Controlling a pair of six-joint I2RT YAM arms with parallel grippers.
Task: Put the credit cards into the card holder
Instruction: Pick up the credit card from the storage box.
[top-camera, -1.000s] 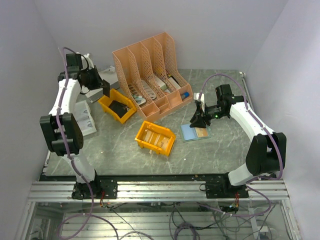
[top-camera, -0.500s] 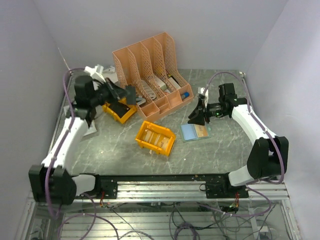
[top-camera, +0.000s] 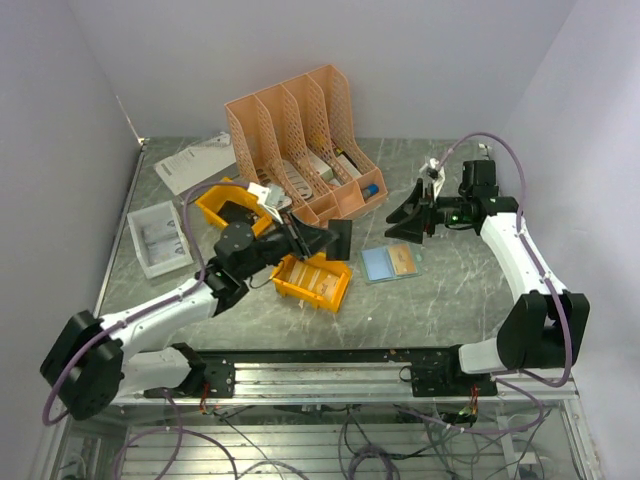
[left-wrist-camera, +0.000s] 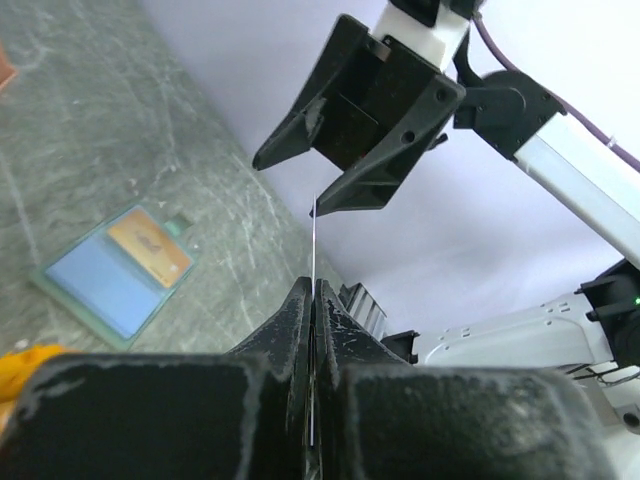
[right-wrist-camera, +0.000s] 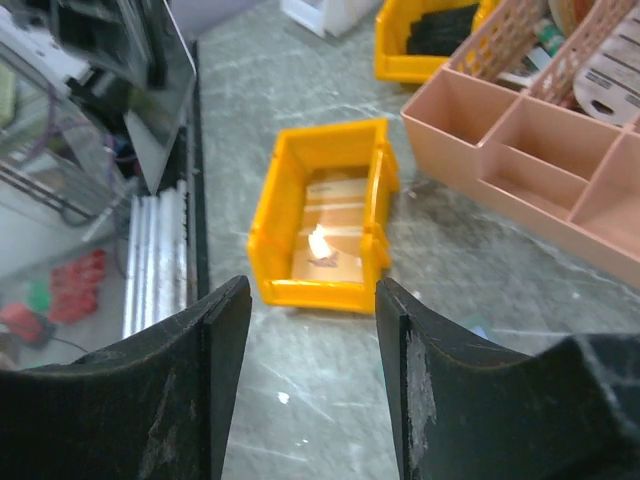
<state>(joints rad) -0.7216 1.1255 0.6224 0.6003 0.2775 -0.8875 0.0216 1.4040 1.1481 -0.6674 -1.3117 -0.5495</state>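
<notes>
Currently left gripper (left-wrist-camera: 313, 290) clenched on thin card (left-wrist-camera: 313, 235), edge-on; right gripper (right-wrist-camera: 312, 305) released, empty.

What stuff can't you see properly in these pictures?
The card in the left jaws, left wrist view: seen edge-on, so its face and colour are hidden.
The cards in the yellow bin, right wrist view: blur and glare hide how many.
The tan card on the open card holder, top view: too small to read.
The card holder's outside: lies face-down, hidden.
</notes>
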